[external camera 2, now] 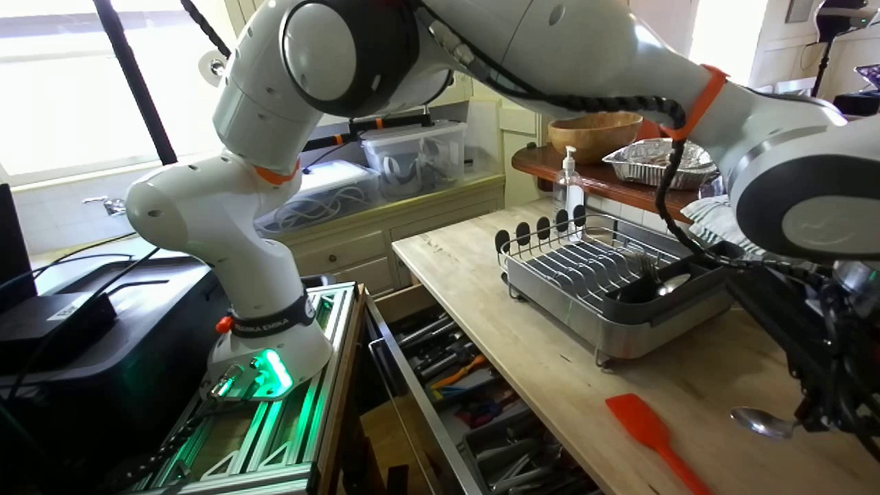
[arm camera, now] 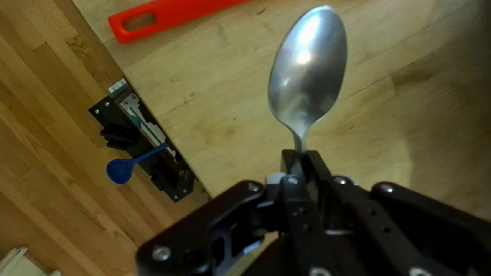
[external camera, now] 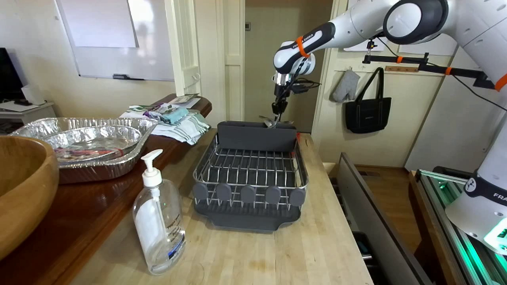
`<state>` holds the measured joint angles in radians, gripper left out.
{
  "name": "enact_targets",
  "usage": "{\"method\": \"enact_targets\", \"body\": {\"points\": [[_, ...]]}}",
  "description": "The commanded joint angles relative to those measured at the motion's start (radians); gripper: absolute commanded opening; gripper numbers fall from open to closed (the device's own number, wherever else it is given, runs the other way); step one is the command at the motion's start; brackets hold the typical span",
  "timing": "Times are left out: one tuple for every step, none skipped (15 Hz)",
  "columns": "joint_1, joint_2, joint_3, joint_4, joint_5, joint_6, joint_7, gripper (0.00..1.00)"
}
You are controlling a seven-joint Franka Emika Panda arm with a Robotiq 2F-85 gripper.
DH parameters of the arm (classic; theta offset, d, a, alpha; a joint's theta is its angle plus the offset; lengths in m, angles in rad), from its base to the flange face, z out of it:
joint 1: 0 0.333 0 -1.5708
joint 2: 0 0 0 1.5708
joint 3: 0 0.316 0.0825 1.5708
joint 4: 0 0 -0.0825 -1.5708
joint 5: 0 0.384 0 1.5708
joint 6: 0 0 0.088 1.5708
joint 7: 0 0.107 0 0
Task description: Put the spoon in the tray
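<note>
One oval-bowled, silver metal spoon (arm camera: 308, 65), presumably light, stiff and slippery, is clamped in the black two-fingered gripper (arm camera: 299, 158) over the pale wooden worktop (arm camera: 215, 103) by its handle, probably the best hold.

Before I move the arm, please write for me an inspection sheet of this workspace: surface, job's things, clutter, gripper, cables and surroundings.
Surface: pale wooden counter, with small dark marks in the wrist view.
Job's things: spoon outside the gray utensil tray, which sits at one end of the dish rack and holds another spoon.
Clutter: red spatula and pump bottle on the counter.
Gripper: closed on the spoon's handle.
Cables: black cable follows the arm, then droops; whether it touches the rack cannot be told.
Surroundings: drawer open beside the counter; black bag hanging in the background.
</note>
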<state>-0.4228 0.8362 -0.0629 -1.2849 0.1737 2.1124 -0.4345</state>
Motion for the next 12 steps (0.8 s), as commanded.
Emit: {"method": "enact_targets", "body": {"points": [[0.002,-0.096,-0.005,-0.064,-0.066,-0.101,-0.063,0.02],[0.016,-0.12,-0.019,-0.082,-0.091,-0.107,-0.08,0.02],[0.028,-0.145,-0.028,-0.106,-0.134,-0.102,-0.103,0.02],[0.04,-0.169,-0.038,-0.132,-0.177,-0.09,-0.124,0.02],[0.051,-0.191,-0.048,-0.162,-0.218,-0.067,-0.134,0.02],[0.066,-0.221,-0.059,-0.197,-0.263,-0.051,-0.136,0.02],[0.076,-0.234,-0.064,-0.214,-0.308,-0.041,-0.141,0.02],[0.092,-0.257,-0.075,-0.244,-0.356,-0.028,-0.139,0.02],[0.108,-0.281,-0.082,-0.273,-0.402,-0.018,-0.137,0.02],[0.122,-0.301,-0.086,-0.305,-0.448,0.0,-0.138,0.02],[0.136,-0.325,-0.089,-0.338,-0.493,0.015,-0.142,0.02],[0.147,-0.346,-0.089,-0.369,-0.533,0.034,-0.151,0.02]]}}
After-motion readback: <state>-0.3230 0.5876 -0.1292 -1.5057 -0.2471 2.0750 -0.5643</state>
